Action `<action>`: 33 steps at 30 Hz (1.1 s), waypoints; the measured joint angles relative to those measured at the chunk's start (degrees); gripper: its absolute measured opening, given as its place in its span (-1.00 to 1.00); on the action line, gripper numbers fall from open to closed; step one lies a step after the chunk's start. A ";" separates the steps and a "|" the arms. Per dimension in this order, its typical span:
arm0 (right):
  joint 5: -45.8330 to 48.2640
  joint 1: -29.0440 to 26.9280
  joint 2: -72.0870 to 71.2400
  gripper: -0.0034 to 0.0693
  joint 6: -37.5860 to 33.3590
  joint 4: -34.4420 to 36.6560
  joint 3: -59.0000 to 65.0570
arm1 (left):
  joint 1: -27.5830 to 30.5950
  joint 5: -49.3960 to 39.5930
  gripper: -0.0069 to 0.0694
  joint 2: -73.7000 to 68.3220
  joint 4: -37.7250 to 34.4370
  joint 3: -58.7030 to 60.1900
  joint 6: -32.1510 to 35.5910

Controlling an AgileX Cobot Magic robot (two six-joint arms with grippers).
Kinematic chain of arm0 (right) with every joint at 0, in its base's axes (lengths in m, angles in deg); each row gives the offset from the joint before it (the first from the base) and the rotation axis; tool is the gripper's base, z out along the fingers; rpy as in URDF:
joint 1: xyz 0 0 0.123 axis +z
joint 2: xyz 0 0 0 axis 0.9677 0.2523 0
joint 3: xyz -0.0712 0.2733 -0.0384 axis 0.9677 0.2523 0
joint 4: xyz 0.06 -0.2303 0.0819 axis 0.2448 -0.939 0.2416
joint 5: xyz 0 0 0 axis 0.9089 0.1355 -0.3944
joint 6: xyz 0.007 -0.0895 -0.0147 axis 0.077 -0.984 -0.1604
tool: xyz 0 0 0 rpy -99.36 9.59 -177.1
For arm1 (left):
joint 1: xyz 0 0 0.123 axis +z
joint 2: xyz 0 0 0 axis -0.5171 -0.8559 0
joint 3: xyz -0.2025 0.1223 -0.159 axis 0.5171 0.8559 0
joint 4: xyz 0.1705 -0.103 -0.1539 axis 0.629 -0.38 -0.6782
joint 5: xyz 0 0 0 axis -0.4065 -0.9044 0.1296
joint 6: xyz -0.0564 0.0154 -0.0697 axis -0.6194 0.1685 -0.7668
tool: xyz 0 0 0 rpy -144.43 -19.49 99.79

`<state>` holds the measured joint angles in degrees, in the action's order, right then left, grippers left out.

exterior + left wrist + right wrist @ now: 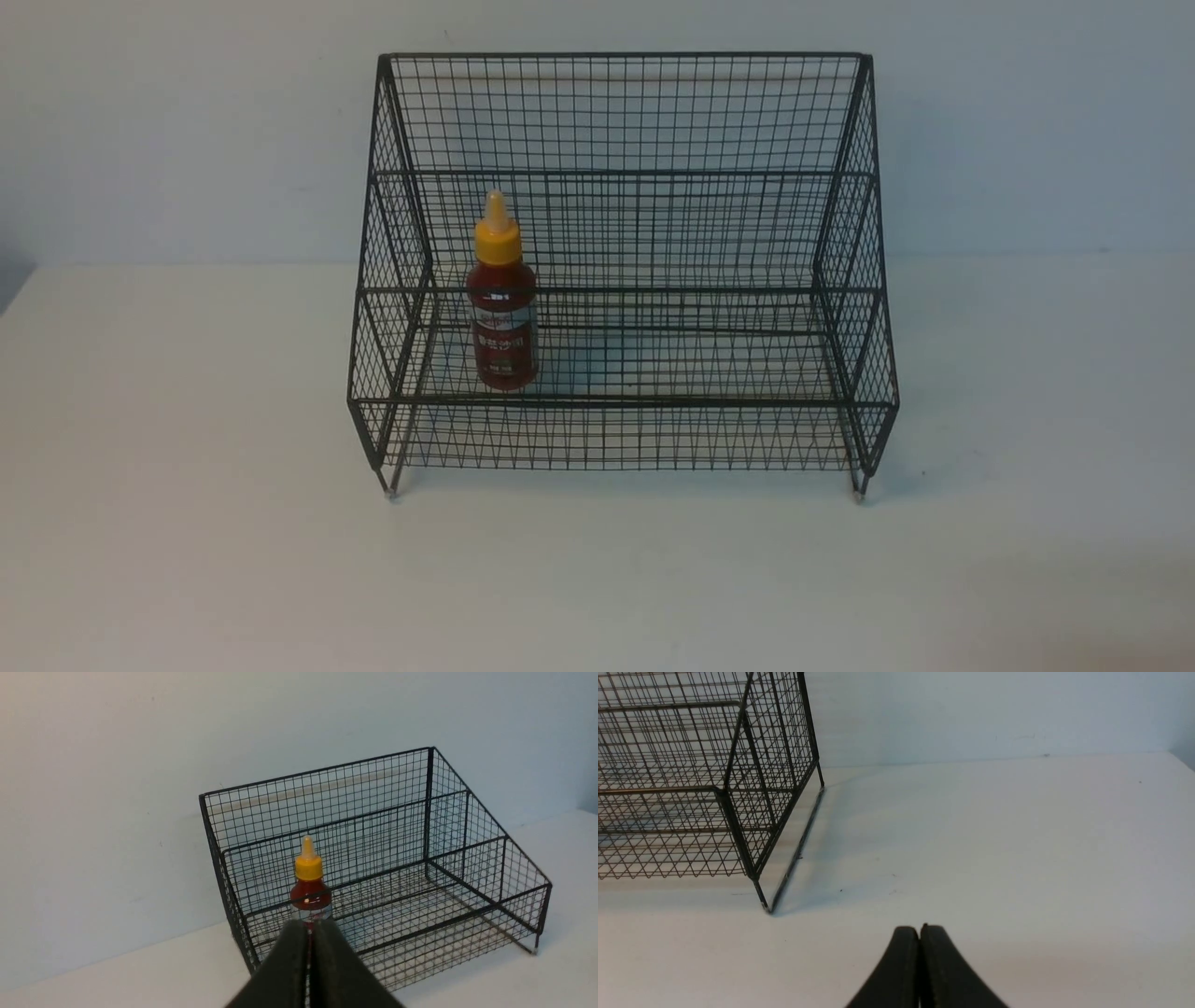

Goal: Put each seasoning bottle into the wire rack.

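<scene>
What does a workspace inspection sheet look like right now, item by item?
Surface: white table, bare apart from the rack.
Job's things: one seasoning bottle stands upright on the lower tier of the wire rack, toward the robot's left end; no other bottle in view.
Clutter: nothing seen.
Grippers: left gripper shut and empty, back from the rack, pointing at the bottle; right gripper shut and empty, over bare table beyond the rack's right end.
Cables: nothing seen.
Surroundings: plain pale wall behind the table.
</scene>
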<state>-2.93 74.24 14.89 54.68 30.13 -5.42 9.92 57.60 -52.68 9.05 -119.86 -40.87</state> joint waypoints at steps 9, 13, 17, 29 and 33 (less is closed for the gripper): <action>0.00 0.00 0.00 -0.94 0.00 0.00 0.00 | 9.37 6.59 -0.83 11.47 1.11 21.26 0.00; 0.00 0.00 0.00 -0.94 0.00 0.00 0.00 | 13.72 9.86 -0.83 11.65 0.55 30.61 -0.51; 0.00 0.00 0.00 -0.94 0.00 0.00 0.00 | 15.09 9.60 -0.83 11.65 -0.93 32.16 -2.85; 0.00 -0.09 0.00 -0.94 0.00 0.00 0.00 | 15.09 9.38 -0.83 11.65 -0.95 32.16 -2.96; 0.00 -0.09 0.00 -0.94 0.00 0.00 0.00 | 15.09 9.38 -0.83 11.65 -0.95 32.16 -3.01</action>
<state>-2.93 74.15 14.89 54.68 30.13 -5.42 25.01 66.98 -41.03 8.10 -87.71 -43.88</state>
